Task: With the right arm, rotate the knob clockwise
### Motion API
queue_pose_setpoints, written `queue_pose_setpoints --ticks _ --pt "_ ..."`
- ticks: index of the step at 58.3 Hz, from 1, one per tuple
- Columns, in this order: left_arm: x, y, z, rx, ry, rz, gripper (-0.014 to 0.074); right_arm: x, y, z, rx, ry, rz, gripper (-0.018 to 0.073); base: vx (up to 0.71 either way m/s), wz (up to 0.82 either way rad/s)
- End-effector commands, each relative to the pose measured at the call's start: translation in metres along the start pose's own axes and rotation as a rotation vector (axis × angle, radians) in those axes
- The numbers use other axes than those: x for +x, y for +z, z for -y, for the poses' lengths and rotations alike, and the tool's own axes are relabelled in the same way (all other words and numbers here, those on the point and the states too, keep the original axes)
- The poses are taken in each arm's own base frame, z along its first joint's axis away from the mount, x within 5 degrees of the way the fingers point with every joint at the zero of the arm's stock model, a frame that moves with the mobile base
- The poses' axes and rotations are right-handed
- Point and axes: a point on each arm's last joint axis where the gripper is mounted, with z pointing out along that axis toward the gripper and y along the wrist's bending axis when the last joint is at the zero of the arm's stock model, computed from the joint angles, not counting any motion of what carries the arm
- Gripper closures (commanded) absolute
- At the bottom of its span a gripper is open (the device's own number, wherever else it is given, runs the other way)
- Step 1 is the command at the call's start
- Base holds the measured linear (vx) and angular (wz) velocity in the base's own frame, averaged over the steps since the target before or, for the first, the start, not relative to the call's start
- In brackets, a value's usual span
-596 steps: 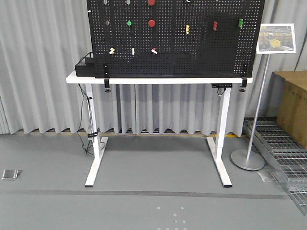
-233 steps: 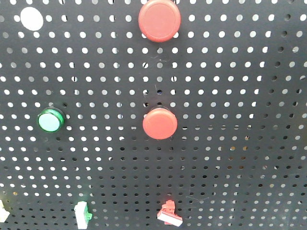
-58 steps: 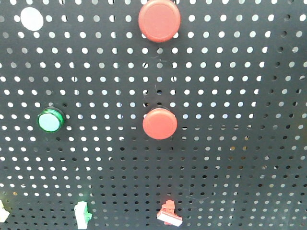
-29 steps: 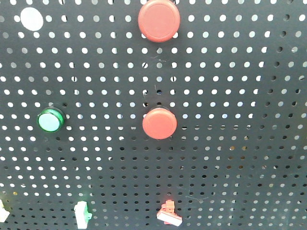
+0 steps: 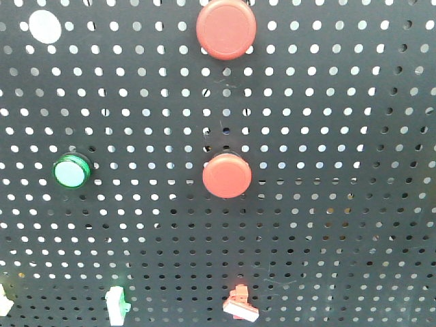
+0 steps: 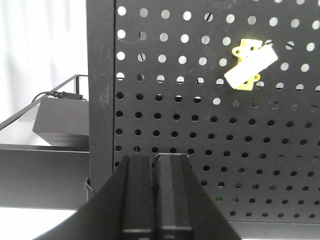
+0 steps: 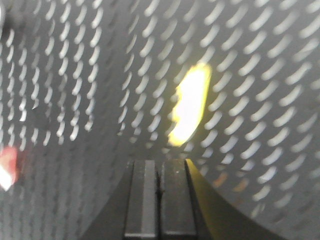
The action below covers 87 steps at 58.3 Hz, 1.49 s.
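In the right wrist view a yellow-and-white knob sits on the black pegboard, blurred by motion. My right gripper is shut and empty, just below the knob and apart from it. In the left wrist view my left gripper is shut and empty, facing the board's lower left part. A second yellow-and-white knob sits up and to the right of it. Neither gripper shows in the front view.
The front view is filled by the pegboard with two red round buttons, a green round light, a green-white switch and a red-white switch. A black box stands left of the board. A red part shows at the left edge.
Ten seconds ago the front view showed the whole table and board from afar; now it is close up. Over the last second the front view is almost unchanged.
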Motion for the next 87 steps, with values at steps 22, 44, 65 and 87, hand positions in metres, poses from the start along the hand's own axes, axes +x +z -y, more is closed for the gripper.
queue_pose_setpoints --ticks 22,44,65,87 --pt "-0.003 0.000 -0.001 -0.005 -0.014 0.069 0.0603 0.048 0.007 -0.009 0.003 0.049 -0.079 0.0568 0.00 0.00" --pt "-0.003 0.000 -0.001 -0.005 -0.014 0.069 0.0603 0.128 -0.019 -0.001 0.421 0.286 -0.064 0.0568 0.00 0.00" --pt "-0.003 0.000 -0.001 -0.005 -0.014 0.069 0.0603 0.133 -0.023 -0.001 0.455 0.203 -0.085 0.0568 0.00 0.00" --pt "-0.003 0.000 -0.001 -0.005 -0.014 0.069 0.0603 0.133 -0.023 -0.001 0.455 0.203 -0.085 0.0568 0.00 0.00"
